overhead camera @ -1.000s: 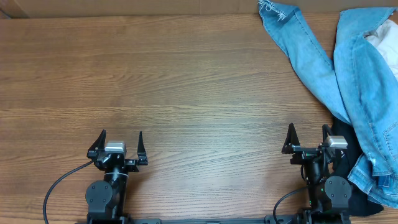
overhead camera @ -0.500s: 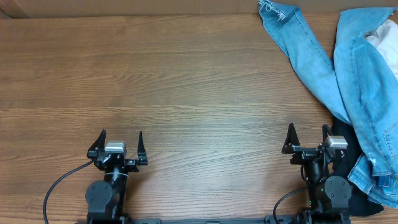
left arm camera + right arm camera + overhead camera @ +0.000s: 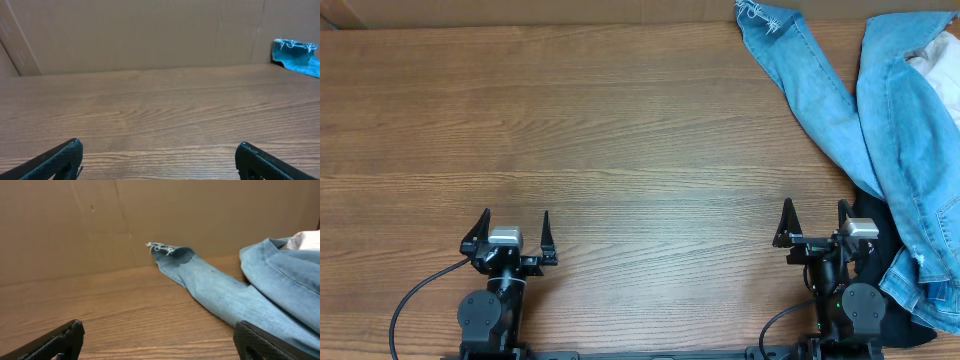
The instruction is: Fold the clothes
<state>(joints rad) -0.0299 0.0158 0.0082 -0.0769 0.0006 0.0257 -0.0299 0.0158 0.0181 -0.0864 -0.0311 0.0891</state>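
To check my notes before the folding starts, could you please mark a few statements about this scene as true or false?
1. The left gripper and the right gripper are both open and hold nothing. True.
2. The jeans lie neatly folded in the middle of the table. False: they lie unfolded and rumpled along the right side.
3. One frayed hem of the jeans reaches the table's far edge. True.
4. The left gripper touches the jeans. False: it sits over bare wood, well apart from them.
5. A black garment lies partly under the jeans, beside the right gripper. True.
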